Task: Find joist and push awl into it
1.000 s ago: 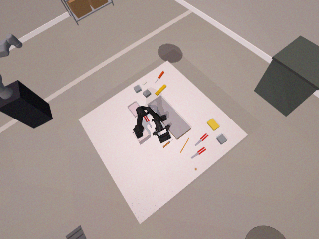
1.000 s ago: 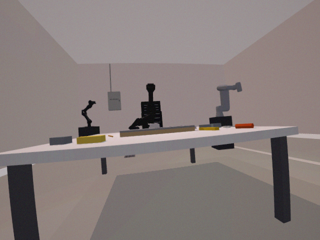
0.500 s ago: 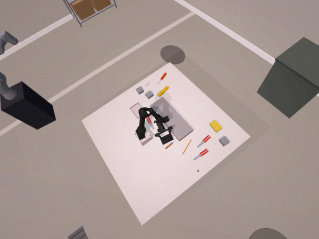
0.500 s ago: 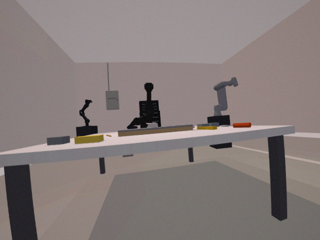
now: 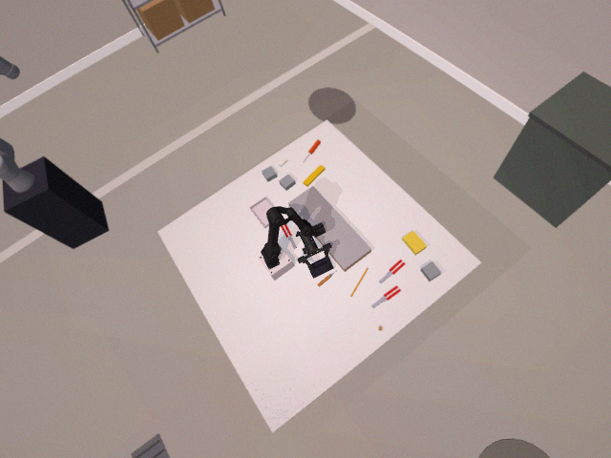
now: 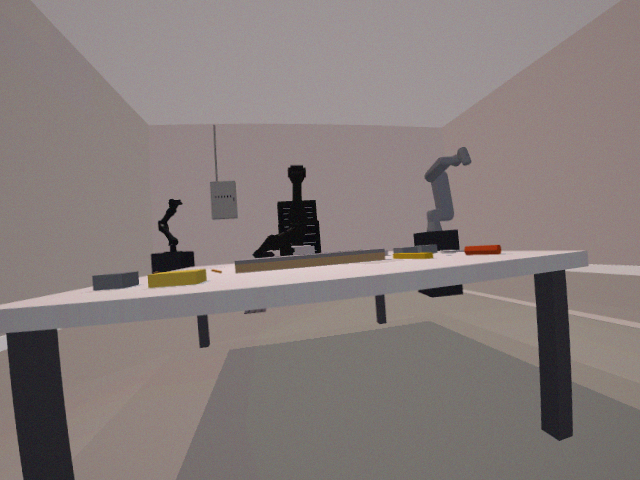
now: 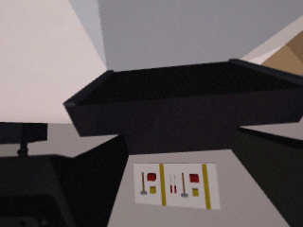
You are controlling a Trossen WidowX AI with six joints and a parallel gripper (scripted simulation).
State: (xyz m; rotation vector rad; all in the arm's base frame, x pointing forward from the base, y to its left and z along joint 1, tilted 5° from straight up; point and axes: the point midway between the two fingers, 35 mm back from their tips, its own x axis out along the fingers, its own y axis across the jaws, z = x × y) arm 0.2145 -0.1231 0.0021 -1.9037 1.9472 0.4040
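My gripper [image 5: 315, 258] is low beside the lower end of the grey floor panel [image 5: 330, 229] [image 6: 310, 260]. A wide black body, seemingly the stud finder [image 5: 321, 269] [image 7: 182, 115], spans the fingertips; in the wrist view its narrower neck sits between the dark fingers, so the gripper looks shut on it. Its display is not visible. The shallow pinkish tray [image 5: 256, 211] lies behind the arm, partly hidden by it. The orange-handled awl [image 5: 325, 280] lies on the table just past the gripper. The joist is hidden, and I can make out no hole.
Red-handled pliers [image 5: 289, 238] lie near the arm's base. A thin orange stick [image 5: 359, 282], two more red-handled tools [image 5: 396, 267] [image 5: 391, 292], a yellow block [image 5: 413, 241] [image 6: 177, 277] and a grey block [image 5: 431, 270] [image 6: 115, 280] lie right. A yellow bar [image 5: 313, 175] and red screwdriver [image 5: 314, 146] lie beyond the panel.
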